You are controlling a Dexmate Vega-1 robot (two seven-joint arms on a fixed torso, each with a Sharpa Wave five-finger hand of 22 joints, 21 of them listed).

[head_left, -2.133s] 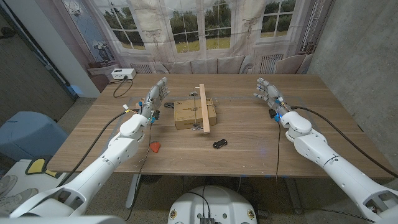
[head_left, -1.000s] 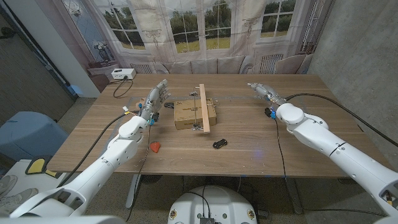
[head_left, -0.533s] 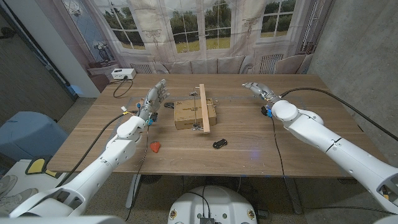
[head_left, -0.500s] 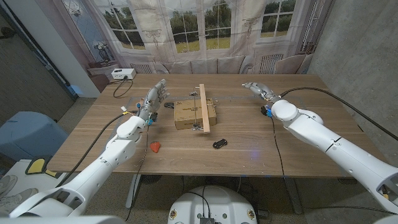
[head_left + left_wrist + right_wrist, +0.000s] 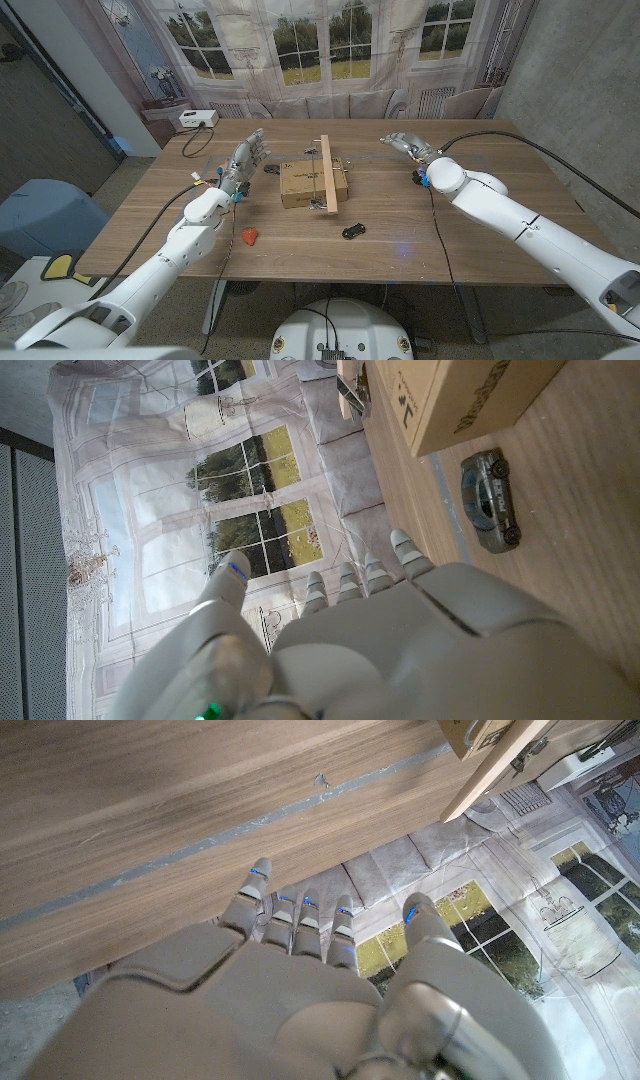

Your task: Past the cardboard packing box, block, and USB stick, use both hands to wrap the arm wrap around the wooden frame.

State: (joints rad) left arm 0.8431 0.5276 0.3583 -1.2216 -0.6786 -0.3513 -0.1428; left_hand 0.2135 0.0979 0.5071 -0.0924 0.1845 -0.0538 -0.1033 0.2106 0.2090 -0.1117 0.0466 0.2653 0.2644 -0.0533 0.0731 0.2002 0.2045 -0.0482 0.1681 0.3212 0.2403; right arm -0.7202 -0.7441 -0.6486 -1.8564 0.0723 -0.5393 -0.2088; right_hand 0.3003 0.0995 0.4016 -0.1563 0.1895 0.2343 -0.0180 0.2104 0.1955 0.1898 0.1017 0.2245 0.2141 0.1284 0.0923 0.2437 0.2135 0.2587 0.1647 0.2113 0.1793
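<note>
1. Approach step, nothing grasped: left hand (image 5: pixel 246 157) and right hand (image 5: pixel 404 143) are both raised over the wooden counter (image 5: pixel 420 225), fingers spread and empty.
2. The light wooden frame (image 5: pixel 325 172) lies across the brown cardboard packing box (image 5: pixel 308 183), between the two sets of fingers. I can't pick out the arm wrap.
3. Next, probably: locate the wrap, bring both hands inward.
4. Left wrist view shows a small dark toy car (image 5: pixel 489 499) on the counter just beyond the left fingers.

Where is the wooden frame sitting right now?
In the head view the wooden frame lies mid-table, running front to back across the right part of the cardboard box, between the left hand and the right hand.
</note>
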